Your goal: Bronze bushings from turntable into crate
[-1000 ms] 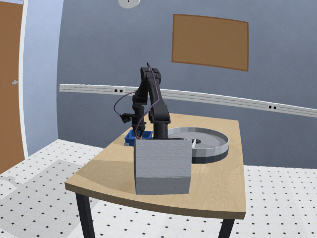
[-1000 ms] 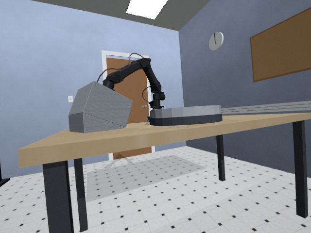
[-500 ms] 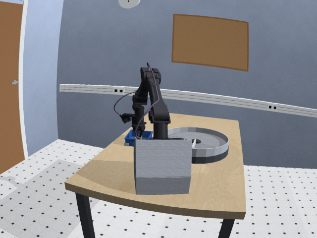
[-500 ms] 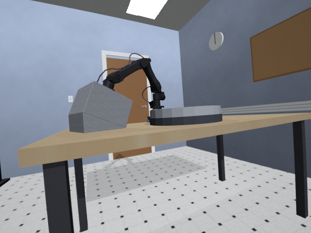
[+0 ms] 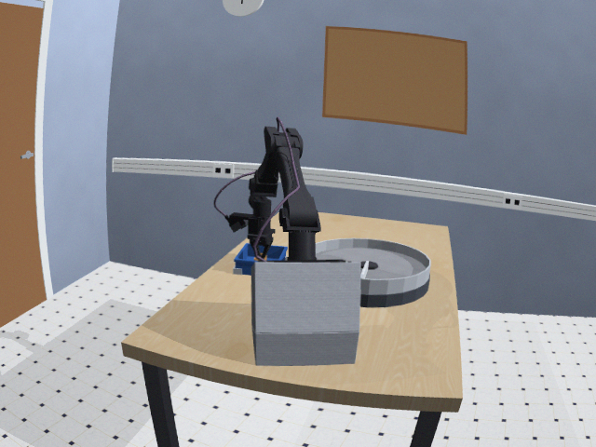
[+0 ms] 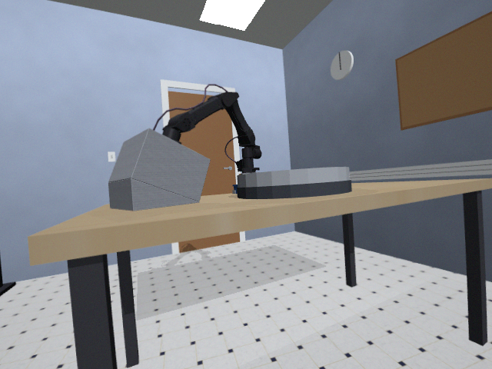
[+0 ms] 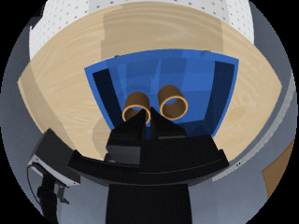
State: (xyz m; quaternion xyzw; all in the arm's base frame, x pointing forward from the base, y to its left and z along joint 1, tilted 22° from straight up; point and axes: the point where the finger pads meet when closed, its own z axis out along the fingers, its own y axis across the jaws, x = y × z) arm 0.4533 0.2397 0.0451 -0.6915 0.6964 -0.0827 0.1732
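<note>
I see pale, satin-smooth wood grain on the table [image 5: 413, 346], matt brushed grey metal on the box [image 5: 304, 307], glossy blue plastic crate [image 7: 220, 96], and shiny bronze bushings [image 7: 172, 105].

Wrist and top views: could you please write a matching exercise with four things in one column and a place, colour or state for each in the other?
Things:
1. hand
2. crate
3. turntable
4. corkboard

Descriptions:
A. hangs on the wall
B. blue, below the hand
C. above a bronze bushing
D. round, with a grey rim

Pairs: 1-C, 2-B, 3-D, 4-A
</note>
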